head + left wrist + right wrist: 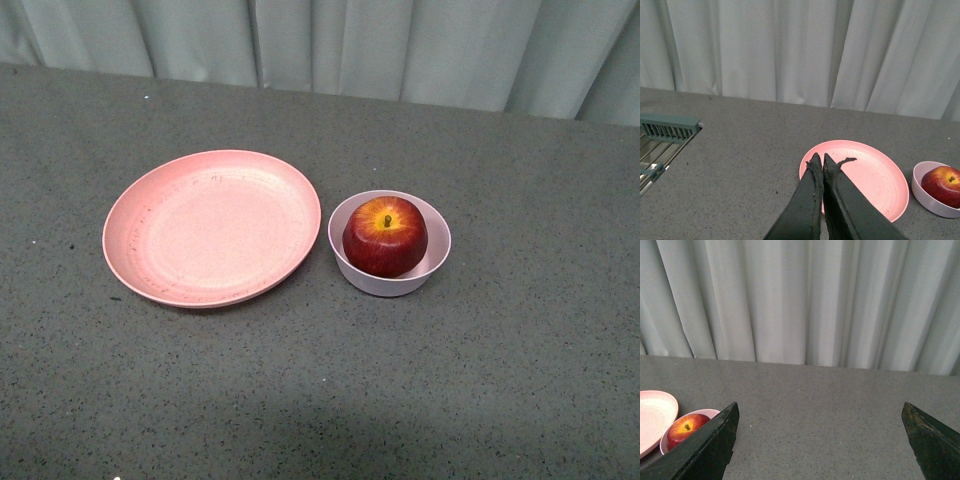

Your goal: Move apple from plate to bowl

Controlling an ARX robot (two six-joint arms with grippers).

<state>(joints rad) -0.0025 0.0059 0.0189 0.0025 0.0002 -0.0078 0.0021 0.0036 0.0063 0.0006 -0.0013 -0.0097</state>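
A: Starting nearest to us, our left tool is pinched narrow, its two fingers pressed together with nothing between them. It hangs above the surface, short of the plate.

B: And our right tool is spread wide and carries nothing; we see one finger at each side of its wrist view and bare surface between.

A: Further out, the plate lies bare towards the left of the surface. Just beside it to the right, very nearly touching its rim, stands the bowl, and the apple sits in it, stem up.

B: So we judge the move done. What can still go wrong?

A: Mostly us. The bowl is only just wider than the apple, which stands above its rim. If either arm sweeps low across the middle of the surface, it could clip the fruit or tip the bowl, and the apple would roll off.

B: The bowl is also small and probably light, so a nudge to the plate could shove it along.

A: Beyond them there is only the far edge and the curtain.
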